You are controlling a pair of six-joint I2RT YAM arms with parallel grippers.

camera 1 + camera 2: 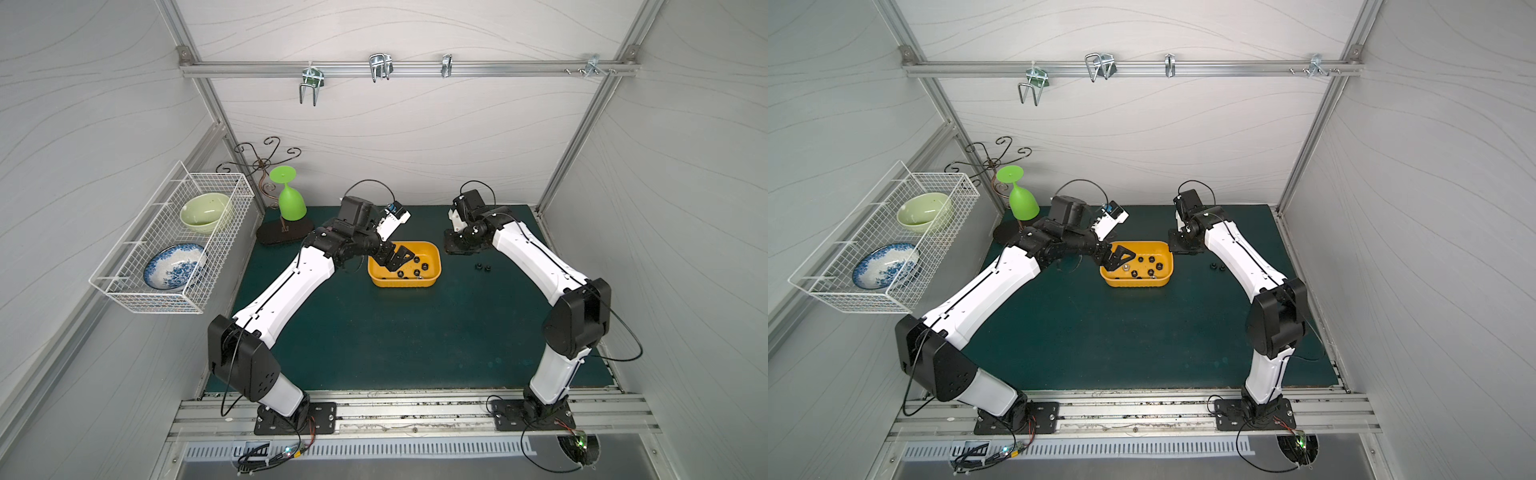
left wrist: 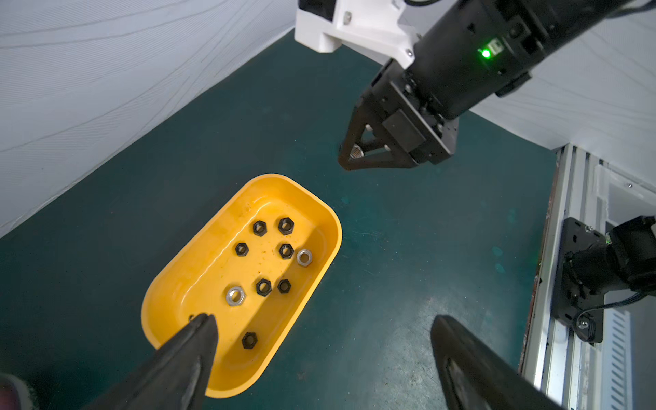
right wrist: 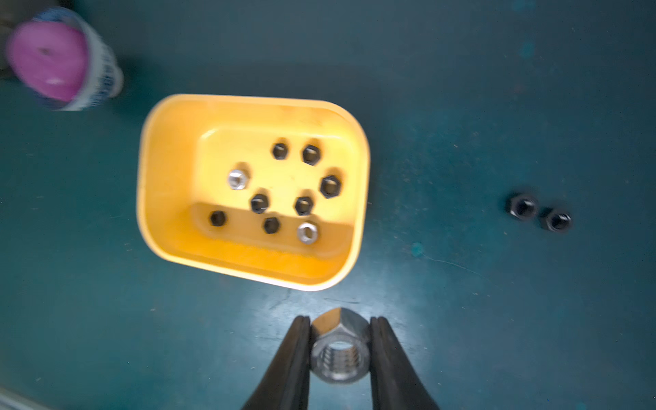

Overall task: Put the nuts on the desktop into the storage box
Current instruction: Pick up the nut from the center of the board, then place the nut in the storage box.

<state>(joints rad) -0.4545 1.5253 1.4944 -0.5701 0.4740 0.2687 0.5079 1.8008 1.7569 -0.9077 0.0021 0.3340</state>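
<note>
Right jaws clamp silver nut beside storage box; left jaws wide apart above it.

Left pincer over storage box; its right end free.

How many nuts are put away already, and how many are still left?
Nine nuts already lie in the storage box. The right gripper holds a silver nut beside the box. Two black nuts wait on the desktop. The left gripper hovers open, empty.
</note>
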